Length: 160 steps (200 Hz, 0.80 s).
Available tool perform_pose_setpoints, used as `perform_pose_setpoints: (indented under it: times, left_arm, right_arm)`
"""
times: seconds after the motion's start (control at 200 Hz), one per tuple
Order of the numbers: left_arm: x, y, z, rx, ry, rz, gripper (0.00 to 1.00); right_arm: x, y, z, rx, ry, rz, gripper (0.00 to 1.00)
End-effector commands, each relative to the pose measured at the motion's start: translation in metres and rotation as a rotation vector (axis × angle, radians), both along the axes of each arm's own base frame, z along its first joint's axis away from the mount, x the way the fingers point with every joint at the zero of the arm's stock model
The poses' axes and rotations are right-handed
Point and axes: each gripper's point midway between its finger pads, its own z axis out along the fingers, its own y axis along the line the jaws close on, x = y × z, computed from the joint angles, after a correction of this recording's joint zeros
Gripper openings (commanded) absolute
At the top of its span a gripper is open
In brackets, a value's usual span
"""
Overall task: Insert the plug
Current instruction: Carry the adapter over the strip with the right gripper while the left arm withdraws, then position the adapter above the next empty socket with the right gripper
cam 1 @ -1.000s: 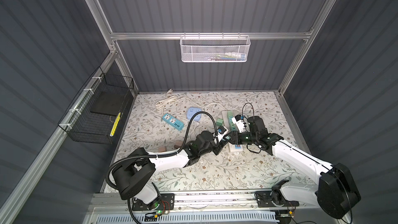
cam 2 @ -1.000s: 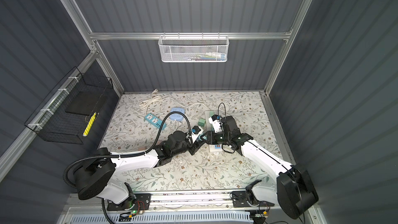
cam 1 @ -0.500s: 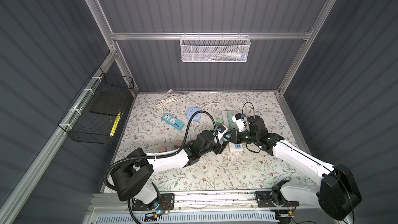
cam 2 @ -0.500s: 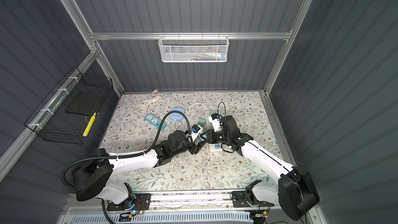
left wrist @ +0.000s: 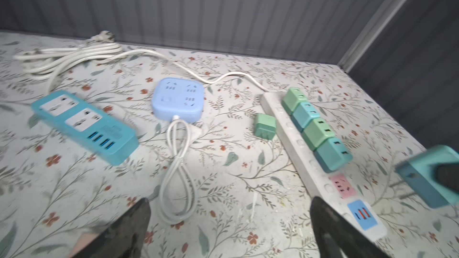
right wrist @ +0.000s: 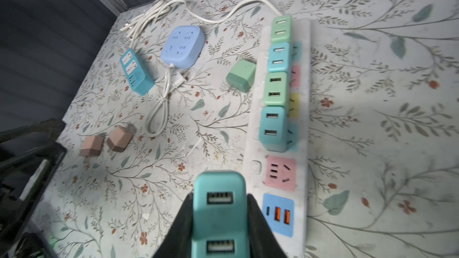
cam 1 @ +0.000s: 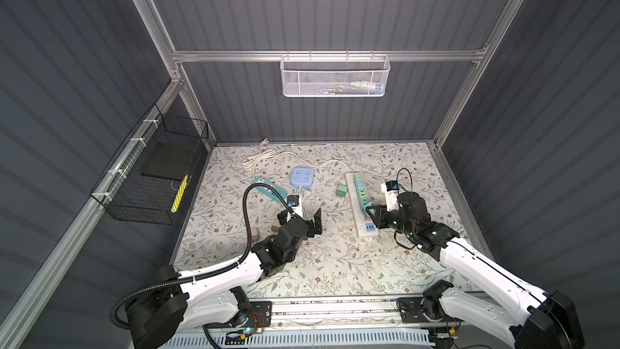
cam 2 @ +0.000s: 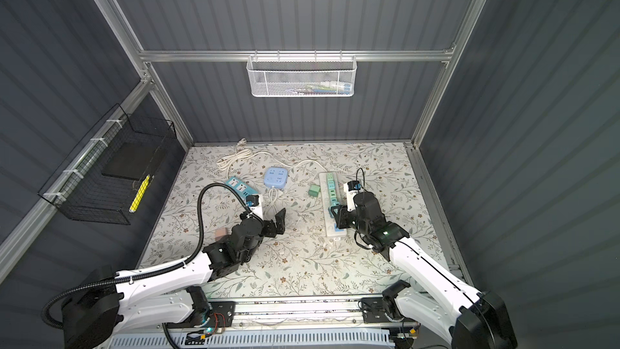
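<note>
My right gripper (right wrist: 219,222) is shut on a teal plug (right wrist: 218,209) with two USB ports; a black finger presses each of its sides. The plug hangs just beside the near end of the white power strip (right wrist: 304,70), close to the free pink socket (right wrist: 280,173). Several green and teal plugs sit in the strip's far sockets. In the left wrist view the held plug (left wrist: 429,179) shows its prongs, next to the strip (left wrist: 278,117). My left gripper (left wrist: 229,202) stands open and empty over bare mat. In both top views it (cam 1: 300,219) (cam 2: 265,221) is left of the strip (cam 1: 365,229), and my right gripper (cam 1: 374,218) is over it.
A loose green plug (cam 1: 342,191) lies left of the strip. Further left are a blue socket cube (cam 1: 302,177), a teal strip (left wrist: 84,125) and a coiled white cable (cam 1: 258,157). Two pink-brown plugs (right wrist: 92,146) lie near my left arm. Wire baskets hang on the walls.
My left gripper has opened wide and drawn back to the left, away from the plug. The right gripper has closed on the teal plug and keeps it by the strip.
</note>
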Motion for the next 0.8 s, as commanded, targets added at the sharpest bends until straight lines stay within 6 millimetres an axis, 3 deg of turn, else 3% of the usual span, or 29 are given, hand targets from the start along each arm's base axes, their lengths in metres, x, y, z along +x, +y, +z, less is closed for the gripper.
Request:
perform_pose_setpoints:
  times: [0.0, 0.23, 0.42, 0.485, 0.795]
  left_arm:
    - [0.001, 0.031, -0.001, -0.036, -0.004, 0.158, 1.00]
    - [0.000, 0.029, -0.001, -0.040, 0.003, 0.145, 1.00]
    - [-0.001, 0.025, -0.001, -0.037, 0.003, 0.115, 1.00]
    - [-0.002, 0.023, 0.001, -0.040, -0.001, 0.101, 1.00]
    - [-0.004, 0.023, 0.003, -0.042, -0.016, 0.080, 1.00]
  right_arm:
    - [0.007, -0.023, -0.009, -0.083, -0.048, -0.108, 0.14]
    - [0.017, -0.028, -0.031, -0.142, -0.058, -0.160, 0.14]
    - [0.027, -0.017, -0.035, -0.153, -0.075, -0.139, 0.14]
    - [0.030, -0.015, -0.047, -0.180, -0.052, -0.133, 0.14]
    - [0.033, -0.004, -0.065, -0.223, -0.036, -0.120, 0.14]
